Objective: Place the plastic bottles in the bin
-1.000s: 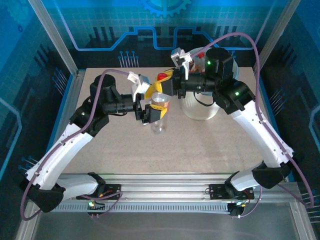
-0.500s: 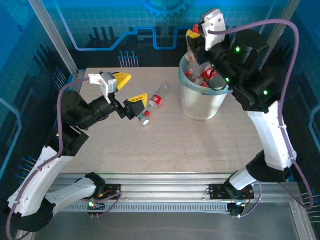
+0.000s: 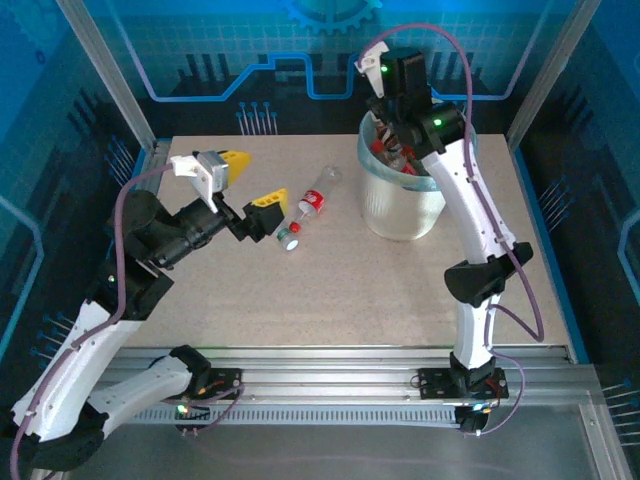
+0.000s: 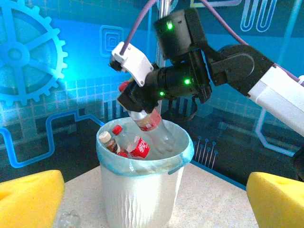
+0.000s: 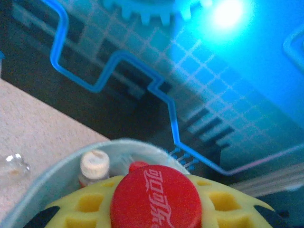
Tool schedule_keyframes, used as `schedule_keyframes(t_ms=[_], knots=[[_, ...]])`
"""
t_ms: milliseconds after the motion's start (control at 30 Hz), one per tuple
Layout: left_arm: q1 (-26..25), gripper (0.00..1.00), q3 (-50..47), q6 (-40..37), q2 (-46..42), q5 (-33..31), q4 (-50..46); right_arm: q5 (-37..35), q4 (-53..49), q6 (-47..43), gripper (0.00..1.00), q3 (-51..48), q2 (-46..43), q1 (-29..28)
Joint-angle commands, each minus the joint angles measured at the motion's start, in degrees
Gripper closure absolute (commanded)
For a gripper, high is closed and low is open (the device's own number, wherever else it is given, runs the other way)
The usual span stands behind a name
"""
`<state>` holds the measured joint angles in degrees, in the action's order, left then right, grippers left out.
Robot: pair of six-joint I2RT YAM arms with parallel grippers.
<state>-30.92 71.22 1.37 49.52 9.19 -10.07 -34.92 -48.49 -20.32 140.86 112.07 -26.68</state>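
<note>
Leaning clear bottle (image 4: 151,124) w/ red label

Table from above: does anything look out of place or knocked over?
Yes. One clear bottle with a red label lies on its side on the table, left of the bin, while other bottles are already inside it. Nothing looks spilled or broken.

Matching pair. Left arm (image 3: 75,350), right arm (image 3: 482,215): white moulded shells, black joint housings (image 3: 150,235), green indicator lights (image 4: 167,24), looped purple cables (image 4: 137,23), white wrist camera blocks (image 4: 133,61). Left gripper (image 3: 253,180), right gripper (image 5: 154,204): black bodies, yellow waffle-holed fingers (image 5: 90,202).
</note>
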Motion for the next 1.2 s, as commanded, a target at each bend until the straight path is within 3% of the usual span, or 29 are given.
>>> schedule_keyframes(t_ms=[0,333,600,700,933,1033,1167], knots=[[-0.28,0.01,-0.68,-0.65,-0.57,-1.37,0.44,2.1,0.33,3.74,1.0,-5.61,-3.71,2.5],[-0.28,0.01,-1.83,-0.4,-0.21,-2.03,1.04,15.9,15.12,14.82,1.0,-32.2,-12.4,11.39],[-0.21,0.01,-2.32,-0.4,0.49,-2.77,1.6,20.76,17.62,16.84,0.99,-38.99,-12.01,14.38],[-0.28,0.01,-2.15,-0.05,0.91,-2.67,1.47,18.07,16.01,18.05,0.84,-37.97,-11.32,14.63],[-0.28,0.01,-1.51,0.09,1.26,-2.76,1.85,13.3,14.43,20.03,0.34,-31.79,-11.36,14.81],[-0.26,0.01,-1.31,0.21,1.56,-2.77,1.89,18.25,13.56,20.59,0.27,-28.77,-11.56,14.65],[-0.28,0.01,-1.09,0.89,1.99,-2.52,2.16,28.59,13.34,20.8,0.27,-26.74,-12.39,13.86]])
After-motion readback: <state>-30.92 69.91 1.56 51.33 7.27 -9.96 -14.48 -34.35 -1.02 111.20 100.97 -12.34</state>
